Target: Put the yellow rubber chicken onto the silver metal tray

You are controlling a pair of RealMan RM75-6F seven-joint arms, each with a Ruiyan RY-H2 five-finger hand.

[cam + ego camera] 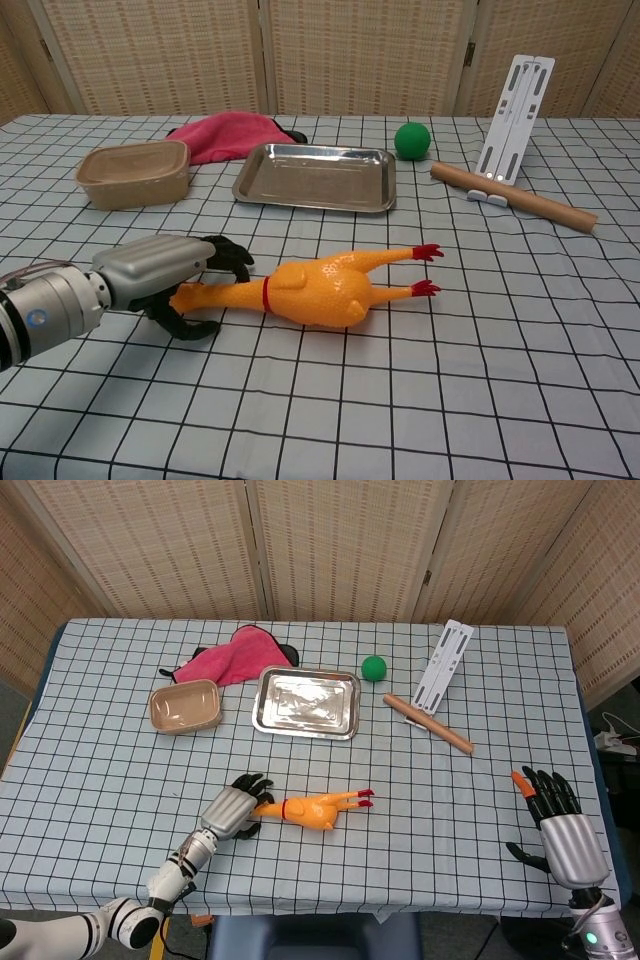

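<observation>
The left hand (170, 268) has its fingers (228, 255) curled round the chicken's (315, 288) neck near the bench's front edge. The right hand (560, 820) is raised by the right edge, fingers apart.

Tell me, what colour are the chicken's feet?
Red. The rubber chicken has red feet, clearest in the chest view.

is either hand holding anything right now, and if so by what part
The left hand is closing around the head and neck end of the yellow rubber chicken, which lies on the table; whether the hold is firm cannot be told. The right hand holds nothing.
</observation>
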